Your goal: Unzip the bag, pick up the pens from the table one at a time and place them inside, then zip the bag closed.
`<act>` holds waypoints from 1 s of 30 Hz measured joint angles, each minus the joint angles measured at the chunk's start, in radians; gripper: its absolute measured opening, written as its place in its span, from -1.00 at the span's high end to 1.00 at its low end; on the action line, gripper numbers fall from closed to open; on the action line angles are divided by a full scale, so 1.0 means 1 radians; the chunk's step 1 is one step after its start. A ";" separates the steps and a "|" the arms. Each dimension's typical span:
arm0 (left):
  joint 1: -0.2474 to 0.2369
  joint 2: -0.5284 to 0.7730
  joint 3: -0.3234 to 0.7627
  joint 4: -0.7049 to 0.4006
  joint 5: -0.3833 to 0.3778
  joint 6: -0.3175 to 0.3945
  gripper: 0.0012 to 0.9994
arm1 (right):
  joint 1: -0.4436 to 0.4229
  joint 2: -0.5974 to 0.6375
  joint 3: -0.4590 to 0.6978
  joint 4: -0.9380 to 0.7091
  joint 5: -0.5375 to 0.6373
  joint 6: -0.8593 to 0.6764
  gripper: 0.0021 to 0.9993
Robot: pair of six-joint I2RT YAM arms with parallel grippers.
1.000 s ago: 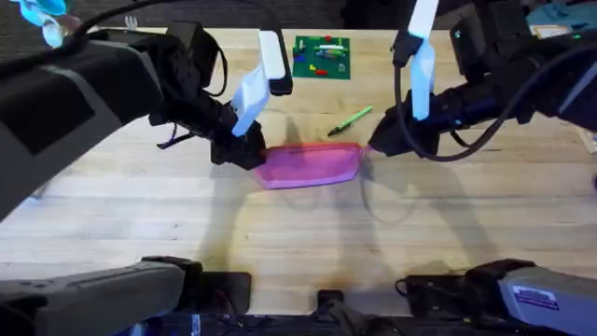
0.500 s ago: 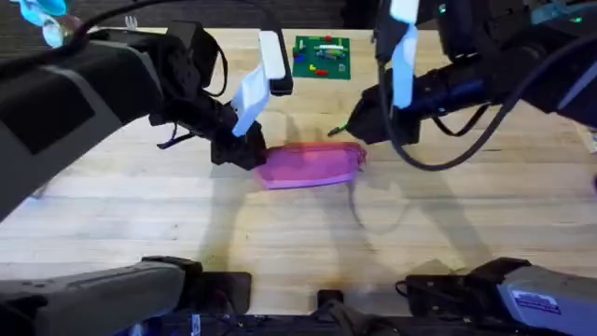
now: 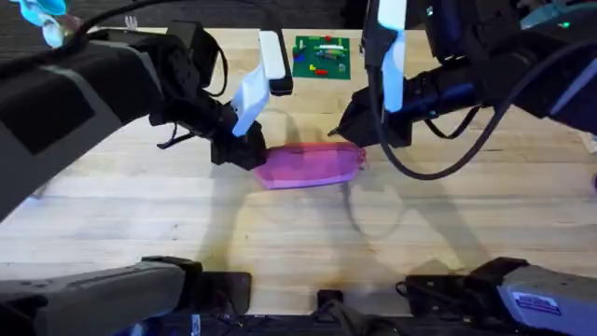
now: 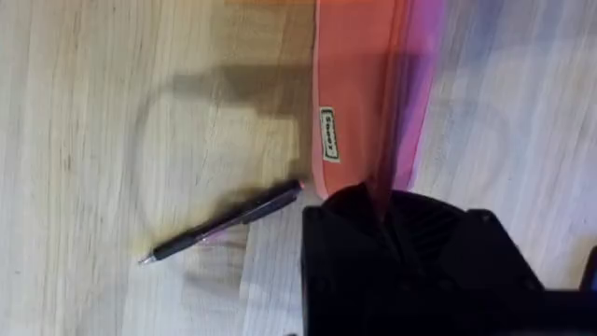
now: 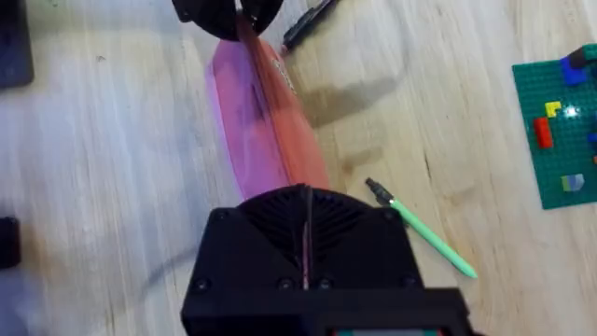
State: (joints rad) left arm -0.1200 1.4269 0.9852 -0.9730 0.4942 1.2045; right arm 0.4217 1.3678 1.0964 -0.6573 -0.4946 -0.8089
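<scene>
The pink pencil pouch (image 3: 308, 165) stands upright near the middle of the table (image 3: 140, 215), its long side running across between the two arms. The left gripper (image 3: 244, 149) is pressed together on the pouch's left end; the left wrist view shows the fabric (image 4: 359, 93) running straight into the black fingers, which pinch it. Just beside that end, on the side toward the table's far edge, the thin black pen (image 4: 224, 222) rests on the wood, its back end nearly touching the pouch, and it shows again past the pouch's far end in the right wrist view (image 5: 308, 21). The right gripper (image 3: 347, 129) hangs over the pouch's right end, with its fingers brought together and no gap visible; whether it touches the fabric cannot be told. The light green pen (image 5: 424, 233) lies on the table just beside that gripper, apart from the pouch. Near the table's far edge sits a flat green board with small coloured bricks (image 3: 322, 56).
</scene>
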 joint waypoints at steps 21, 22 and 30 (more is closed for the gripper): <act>0.000 0.000 0.000 0.000 0.000 0.000 0.92 | 0.000 -0.281 0.001 -0.188 0.248 -0.007 -1.00; 0.000 0.000 0.000 0.000 0.000 0.000 0.92 | 0.000 -0.284 0.001 -0.205 0.252 -0.007 -1.00; 0.000 0.000 0.000 0.000 0.000 0.000 0.92 | -0.009 -0.285 0.001 -0.311 0.285 0.040 -1.00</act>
State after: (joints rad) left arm -0.1200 1.4269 0.9852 -0.9730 0.4942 1.2045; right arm 0.4131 1.0828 1.0969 -0.9688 -0.2092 -0.7688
